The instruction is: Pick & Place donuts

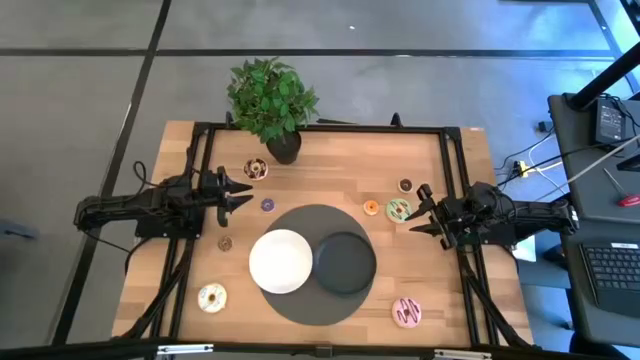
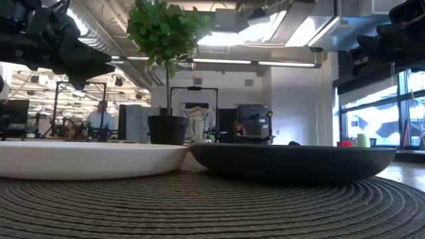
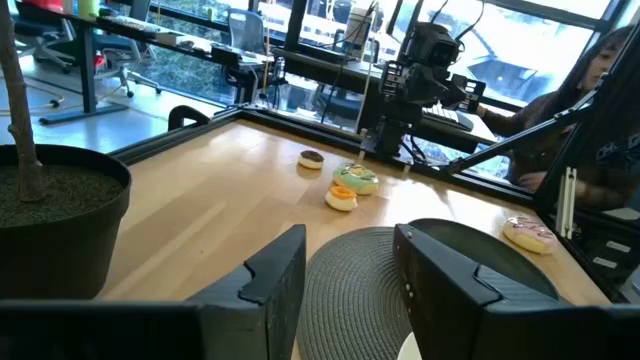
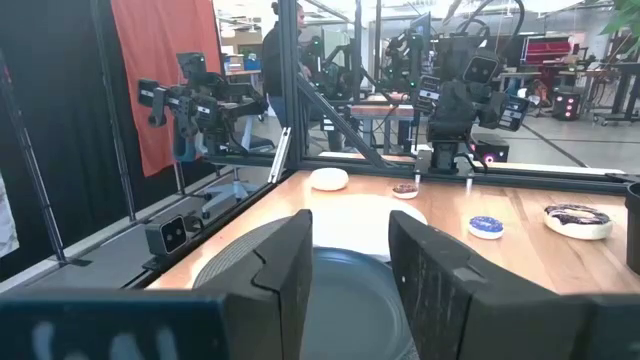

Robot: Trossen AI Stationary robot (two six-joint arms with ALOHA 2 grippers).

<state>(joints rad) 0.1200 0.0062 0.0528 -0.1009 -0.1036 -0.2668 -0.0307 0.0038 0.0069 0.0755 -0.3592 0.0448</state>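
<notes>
Several toy donuts lie flat on the wooden table. On the left are a chocolate one (image 1: 256, 169), a small purple one (image 1: 267, 205), a small brown one (image 1: 225, 243) and a white one (image 1: 211, 297). On the right are an orange one (image 1: 371, 208), a green one (image 1: 398, 210), a small brown one (image 1: 405, 185) and a pink one (image 1: 406, 312). My left gripper (image 1: 240, 193) hovers open beside the purple donut. My right gripper (image 1: 420, 211) hovers open just right of the green donut. Both stand raised above the table in the low view.
A round grey woven mat (image 1: 322, 305) in the table's middle carries a white plate (image 1: 280, 261) and a black plate (image 1: 345, 262). A potted plant (image 1: 272, 100) stands at the far edge. A black frame (image 1: 330, 128) rims the table. People show in the room behind.
</notes>
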